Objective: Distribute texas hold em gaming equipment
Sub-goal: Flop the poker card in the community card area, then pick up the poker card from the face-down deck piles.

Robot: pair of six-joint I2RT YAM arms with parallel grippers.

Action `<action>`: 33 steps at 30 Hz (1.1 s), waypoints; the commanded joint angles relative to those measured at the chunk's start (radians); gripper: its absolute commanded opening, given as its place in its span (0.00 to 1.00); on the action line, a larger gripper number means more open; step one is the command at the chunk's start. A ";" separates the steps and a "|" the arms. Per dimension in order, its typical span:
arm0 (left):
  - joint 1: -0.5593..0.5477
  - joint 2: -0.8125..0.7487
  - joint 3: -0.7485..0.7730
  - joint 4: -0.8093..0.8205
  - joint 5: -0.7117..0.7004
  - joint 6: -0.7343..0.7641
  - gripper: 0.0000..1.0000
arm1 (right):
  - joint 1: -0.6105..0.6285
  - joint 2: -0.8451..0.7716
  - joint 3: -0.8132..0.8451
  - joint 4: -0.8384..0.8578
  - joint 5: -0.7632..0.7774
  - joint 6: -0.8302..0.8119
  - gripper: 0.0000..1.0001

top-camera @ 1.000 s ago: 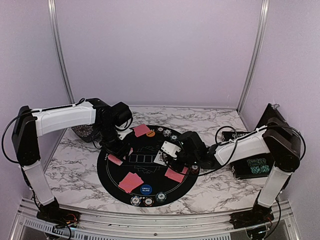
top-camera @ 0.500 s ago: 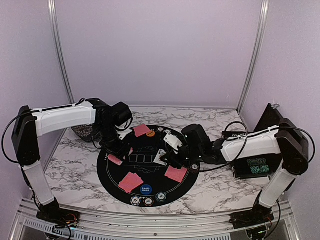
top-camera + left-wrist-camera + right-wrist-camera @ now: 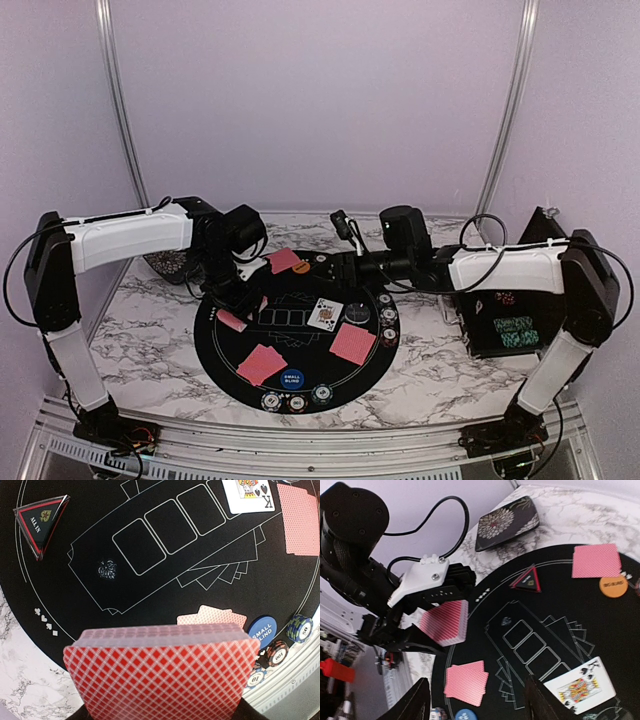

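My left gripper point(image 3: 229, 300) hangs over the left rim of the round black mat point(image 3: 226, 352), shut on a deck of red-backed playing cards point(image 3: 160, 675). My right gripper point(image 3: 345, 264) hovers open and empty above the mat's far side; its fingers point(image 3: 416, 703) frame the front left cards in its wrist view. A face-up king point(image 3: 325, 314) lies at the right end of the printed card boxes. Red-backed card pairs lie at the front left point(image 3: 262, 363), right point(image 3: 353, 343) and far side point(image 3: 285, 261). A blue button point(image 3: 291, 378), an orange button point(image 3: 301, 267), a triangular marker point(image 3: 528, 579) and striped chips point(image 3: 297, 402) sit on the mat.
A black chip case point(image 3: 510, 332) with teal chips stands open at the right. A flower-patterned black box point(image 3: 165, 266) lies left of the mat behind the left arm. More chips point(image 3: 387, 320) line the mat's right rim. Walls close off the back and both sides.
My right gripper has opened, left the face-up king on the mat and drawn back and up toward the far side. The left gripper and its deck have not moved.
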 commanded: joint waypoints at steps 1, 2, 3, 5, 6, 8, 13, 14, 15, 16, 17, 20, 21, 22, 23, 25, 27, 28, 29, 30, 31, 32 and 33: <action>-0.021 0.003 0.055 -0.002 0.007 0.015 0.57 | -0.018 0.086 0.056 0.082 -0.180 0.274 0.62; -0.024 0.005 0.062 -0.003 0.010 0.015 0.57 | -0.020 0.108 0.060 0.102 -0.208 0.316 0.61; -0.025 0.008 0.069 -0.004 0.011 0.016 0.57 | -0.025 0.132 0.067 0.125 -0.239 0.359 0.61; -0.031 0.015 0.080 -0.006 0.014 0.016 0.57 | -0.028 0.173 0.075 0.186 -0.294 0.439 0.59; -0.035 0.018 0.085 -0.008 0.014 0.017 0.57 | -0.029 0.191 0.079 0.210 -0.311 0.471 0.59; -0.042 0.025 0.094 -0.015 0.014 0.020 0.57 | -0.029 0.220 0.094 0.239 -0.337 0.518 0.59; -0.053 0.032 0.113 -0.023 0.013 0.021 0.57 | -0.029 0.264 0.098 0.331 -0.376 0.627 0.59; -0.055 0.034 0.116 -0.025 0.013 0.020 0.57 | -0.028 0.274 0.096 0.364 -0.387 0.659 0.59; -0.058 0.036 0.120 -0.027 0.014 0.021 0.57 | -0.027 0.285 0.093 0.395 -0.394 0.685 0.59; -0.061 0.038 0.124 -0.028 0.015 0.021 0.57 | -0.027 0.296 0.093 0.426 -0.402 0.715 0.59; -0.064 0.039 0.129 -0.029 0.015 0.022 0.57 | -0.026 0.308 0.092 0.452 -0.411 0.738 0.58; -0.071 0.044 0.138 -0.030 0.012 0.023 0.57 | -0.022 0.335 0.100 0.516 -0.424 0.790 0.58; -0.072 0.046 0.141 -0.031 0.010 0.023 0.57 | -0.020 0.342 0.108 0.518 -0.425 0.793 0.58; -0.073 0.046 0.145 -0.033 0.010 0.024 0.57 | -0.019 0.347 0.117 0.514 -0.426 0.792 0.58; -0.073 0.045 0.147 -0.034 0.008 0.024 0.57 | -0.017 0.353 0.124 0.511 -0.426 0.792 0.58; -0.073 0.043 0.145 -0.034 0.006 0.024 0.57 | -0.014 0.364 0.132 0.533 -0.427 0.808 0.58; -0.072 0.044 0.146 -0.034 0.006 0.027 0.57 | -0.011 0.377 0.137 0.550 -0.427 0.827 0.58; -0.074 0.043 0.148 -0.034 0.005 0.027 0.57 | -0.009 0.385 0.141 0.564 -0.427 0.837 0.57; -0.074 0.043 0.150 -0.034 0.004 0.027 0.57 | -0.004 0.396 0.147 0.573 -0.429 0.847 0.57; -0.074 0.041 0.152 -0.035 0.003 0.029 0.57 | 0.000 0.405 0.154 0.575 -0.431 0.852 0.57; -0.074 0.041 0.153 -0.035 0.001 0.030 0.57 | 0.005 0.414 0.164 0.571 -0.433 0.852 0.57; -0.074 0.040 0.155 -0.035 0.001 0.030 0.57 | 0.010 0.423 0.175 0.567 -0.432 0.851 0.56; -0.074 0.039 0.155 -0.036 0.000 0.031 0.57 | 0.014 0.432 0.183 0.567 -0.433 0.854 0.56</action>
